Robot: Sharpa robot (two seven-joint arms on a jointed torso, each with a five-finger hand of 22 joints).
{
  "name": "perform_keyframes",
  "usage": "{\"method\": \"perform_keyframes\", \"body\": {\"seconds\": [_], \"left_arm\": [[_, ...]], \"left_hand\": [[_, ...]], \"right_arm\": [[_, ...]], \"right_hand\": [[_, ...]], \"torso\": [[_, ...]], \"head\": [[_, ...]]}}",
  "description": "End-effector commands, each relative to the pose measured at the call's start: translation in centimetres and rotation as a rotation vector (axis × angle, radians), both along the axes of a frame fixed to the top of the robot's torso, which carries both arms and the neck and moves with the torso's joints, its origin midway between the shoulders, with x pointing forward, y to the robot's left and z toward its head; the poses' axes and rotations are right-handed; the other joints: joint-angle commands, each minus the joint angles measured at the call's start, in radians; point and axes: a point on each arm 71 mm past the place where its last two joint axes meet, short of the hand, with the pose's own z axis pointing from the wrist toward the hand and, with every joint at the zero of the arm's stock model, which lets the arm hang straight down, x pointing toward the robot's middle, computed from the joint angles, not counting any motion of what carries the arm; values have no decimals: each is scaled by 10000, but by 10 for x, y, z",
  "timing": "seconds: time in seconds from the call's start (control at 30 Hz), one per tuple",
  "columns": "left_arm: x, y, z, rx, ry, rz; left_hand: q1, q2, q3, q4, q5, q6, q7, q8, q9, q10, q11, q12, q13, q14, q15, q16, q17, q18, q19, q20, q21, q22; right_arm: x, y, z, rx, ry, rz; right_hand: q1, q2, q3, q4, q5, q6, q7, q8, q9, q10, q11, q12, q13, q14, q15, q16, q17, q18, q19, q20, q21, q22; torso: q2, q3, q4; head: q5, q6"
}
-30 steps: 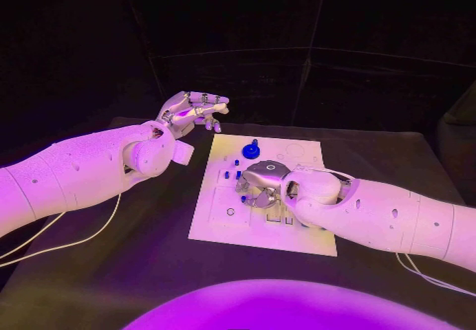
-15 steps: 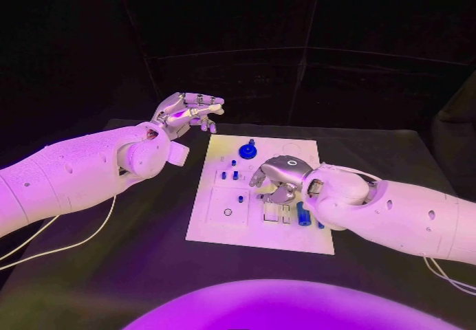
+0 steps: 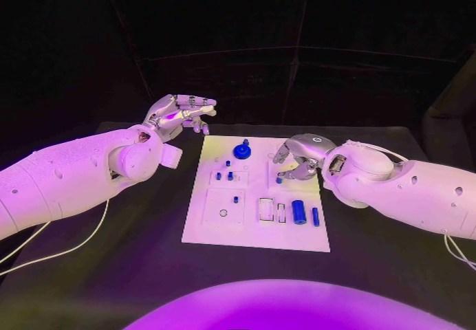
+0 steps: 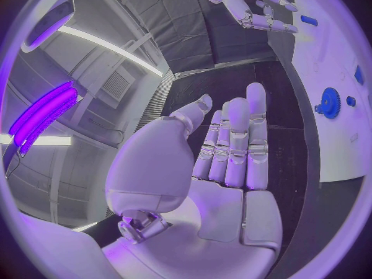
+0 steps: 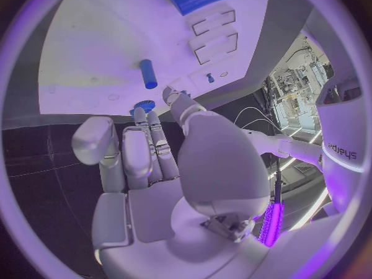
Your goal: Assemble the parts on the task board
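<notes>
While the right hand (image 3: 300, 157) hovers with curled, empty fingers at the task board's (image 3: 256, 234) right edge, the left hand (image 3: 181, 113) hangs upper left, fingers loosely apart.

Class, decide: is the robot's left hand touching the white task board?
Apart. In the head view the left hand is raised beyond the task board's far left corner, with dark table showing between them; the left wrist view shows the same gap.

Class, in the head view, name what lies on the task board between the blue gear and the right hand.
Bare white task board: nothing lies between the blue gear and the right hand.
</notes>
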Motion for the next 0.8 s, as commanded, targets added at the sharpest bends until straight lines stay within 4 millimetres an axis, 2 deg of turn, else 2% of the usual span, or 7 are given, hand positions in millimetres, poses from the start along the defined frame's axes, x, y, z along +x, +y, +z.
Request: {"method": "perform_keyframes", "body": {"seconds": [0.03,0.17,0.37,0.57,0.8], "left_arm": [[0,-1,1,-109,-5,-114],[0,-2,1,-105,3,-120],[0,-1,1,-101,14,-124],[1,-1,1,-103,18,-135],[1,-1,0,-99,24,-133]], "left_hand": [[-38,4,-70,-4,40,-68,-7,31,-12,-69,18,54,17,-76,-8,30,-17,133,91,-5,-45,-15],[-38,4,-70,-4,40,-68,-7,31,-12,-69,18,54,17,-76,-8,30,-17,133,91,-5,-45,-15],[-38,4,-70,-4,40,-68,-7,31,-12,-69,18,54,17,-76,-8,30,-17,133,91,-5,-45,-15],[-38,4,-70,-4,40,-68,-7,31,-12,-69,18,54,17,-76,-8,30,-17,133,91,-5,-45,-15],[-38,4,-70,-4,40,-68,-7,31,-12,-69,18,54,17,-76,-8,30,-17,133,91,-5,-45,-15]], "right_arm": [[2,1,-1,-317,120,-66],[3,4,-5,-717,439,76],[2,7,-11,-1380,953,286],[2,9,-15,-1767,1312,368],[4,9,-17,-1932,1375,366]], "right_hand": [[114,7,-88,1,47,-11,-104,-55,-14,-75,-22,-29,0,296,16,8,-11,46,38,-49,-6,-6],[162,42,-145,-3,48,-22,-154,-55,-14,-62,-24,-9,5,296,20,10,-23,45,41,-45,-5,-6],[213,125,-300,23,27,1,-199,-40,-7,137,-65,130,22,290,-1,4,-71,52,37,-53,-24,-38],[287,243,-362,39,57,165,-144,2,12,429,-133,287,19,290,-52,15,-96,53,47,-92,-27,-45],[432,426,-172,24,82,423,-95,49,30,743,-175,336,-7,295,-99,35,-114,45,74,-140,-11,-28]], "torso": [[9,4,28],[3,-12,35],[-1,-10,20],[-2,-5,11],[10,-1,20]], "head": [[-3,-1],[4,-1],[18,-1],[17,-1],[5,-1]]}}
